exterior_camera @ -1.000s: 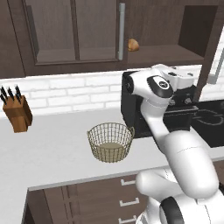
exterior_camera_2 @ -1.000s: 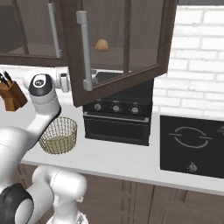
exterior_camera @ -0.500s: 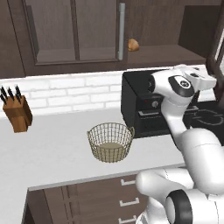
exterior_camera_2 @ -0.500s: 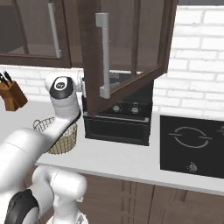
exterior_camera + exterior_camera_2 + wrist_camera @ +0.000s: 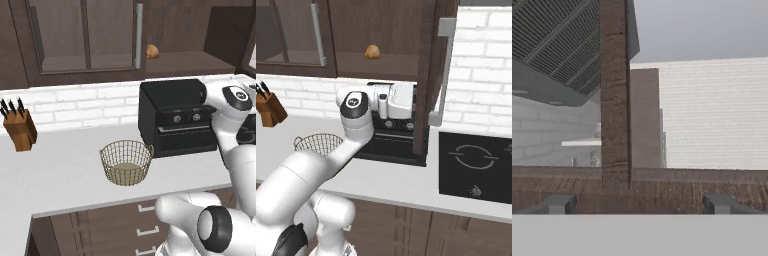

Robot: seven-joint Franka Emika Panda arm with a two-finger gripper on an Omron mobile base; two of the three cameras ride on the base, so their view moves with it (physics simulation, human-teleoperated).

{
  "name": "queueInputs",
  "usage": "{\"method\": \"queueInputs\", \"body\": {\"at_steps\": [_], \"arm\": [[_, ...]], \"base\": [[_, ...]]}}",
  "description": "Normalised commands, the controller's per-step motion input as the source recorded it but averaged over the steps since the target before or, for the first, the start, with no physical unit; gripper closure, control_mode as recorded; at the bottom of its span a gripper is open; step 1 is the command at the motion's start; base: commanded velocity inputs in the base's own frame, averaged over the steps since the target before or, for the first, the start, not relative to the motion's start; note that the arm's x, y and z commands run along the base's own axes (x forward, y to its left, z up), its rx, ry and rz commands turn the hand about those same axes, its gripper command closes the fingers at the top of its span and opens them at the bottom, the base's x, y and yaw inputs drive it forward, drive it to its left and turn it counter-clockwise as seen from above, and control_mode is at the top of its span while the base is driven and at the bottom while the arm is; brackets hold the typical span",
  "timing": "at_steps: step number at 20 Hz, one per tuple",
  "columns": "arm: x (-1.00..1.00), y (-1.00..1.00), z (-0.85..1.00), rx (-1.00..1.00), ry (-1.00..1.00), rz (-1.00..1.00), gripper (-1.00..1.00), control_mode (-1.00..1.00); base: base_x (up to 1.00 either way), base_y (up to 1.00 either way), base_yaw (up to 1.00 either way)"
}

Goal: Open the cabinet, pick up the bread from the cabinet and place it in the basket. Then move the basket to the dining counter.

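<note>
Cabinet (image 5: 381, 35) door swung wide, bread (image 5: 372, 51) on its shelf, basket (image 5: 126, 162) on worktop (image 5: 60, 175) below; claw (image 5: 637, 202) open, empty; next: reach up for the bread.

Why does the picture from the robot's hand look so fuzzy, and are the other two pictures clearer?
Hand view: soft and smeary, the cabinet door edge so near that its wood grain blurs. Left base view: sharper, the basket wires show, with no visible shadow under it and even light. Right base view: also crisp, the bread plain on its shelf, no glare.
</note>
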Motion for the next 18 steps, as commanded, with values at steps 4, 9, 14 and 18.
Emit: {"method": "queueInputs", "body": {"at_steps": [4, 9, 14, 18], "arm": [[-0.07, -0.66, 0.0, 0.0, -0.02, -0.04, -1.0, -1.0], [0.0, -0.32, 0.0, 0.0, 0.0, 0.0, -1.0, -1.0], [0.1, -0.44, 0.0, 0.0, 0.0, 0.0, -1.0, -1.0], [0.26, -0.64, 0.0, 0.01, 0.0, 0.0, -1.0, -1.0]], "base": [[0.0, 0.0, 0.0], [0.0, 0.0, 0.0], [0.0, 0.0, 0.0], [0.0, 0.0, 0.0]]}}
